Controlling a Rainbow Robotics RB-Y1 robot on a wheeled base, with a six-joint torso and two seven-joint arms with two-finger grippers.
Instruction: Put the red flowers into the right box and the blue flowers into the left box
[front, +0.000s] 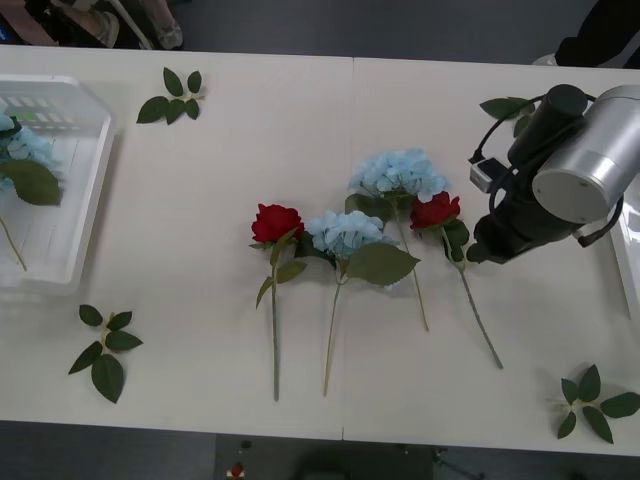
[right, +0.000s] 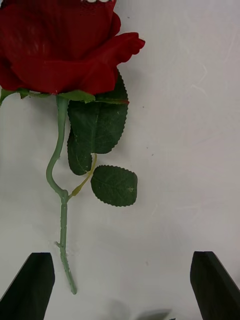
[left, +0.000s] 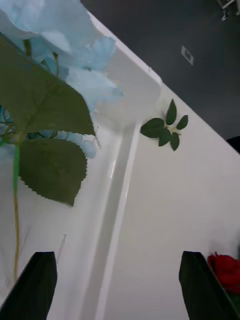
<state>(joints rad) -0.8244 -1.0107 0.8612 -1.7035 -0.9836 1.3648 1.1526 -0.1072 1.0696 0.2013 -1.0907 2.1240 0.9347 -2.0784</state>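
Two red flowers lie on the white table: one left of centre (front: 276, 221) and one further right (front: 434, 211). My right gripper (front: 482, 250) hovers just beside the right one, open. In the right wrist view this rose (right: 60, 45) lies ahead, its stem end just inside one of the black fingers (right: 30, 285) of the open gripper (right: 120, 295). Two blue flowers (front: 345, 232) (front: 398, 172) lie between the roses. Another blue flower (front: 25, 150) (left: 60, 50) lies in the left box (front: 75, 130). My left gripper (left: 120, 295) is open, out of the front view on the left. A sliver of the right box (front: 632, 255) shows at the table's right edge.
Loose green leaf sprigs (front: 505, 105) lie at the back left (front: 172, 98), front left (front: 106, 350), front right (front: 595, 400) and behind my right arm. The right arm's silver forearm (front: 590, 160) reaches in from the right. The table's front edge runs near the stem ends.
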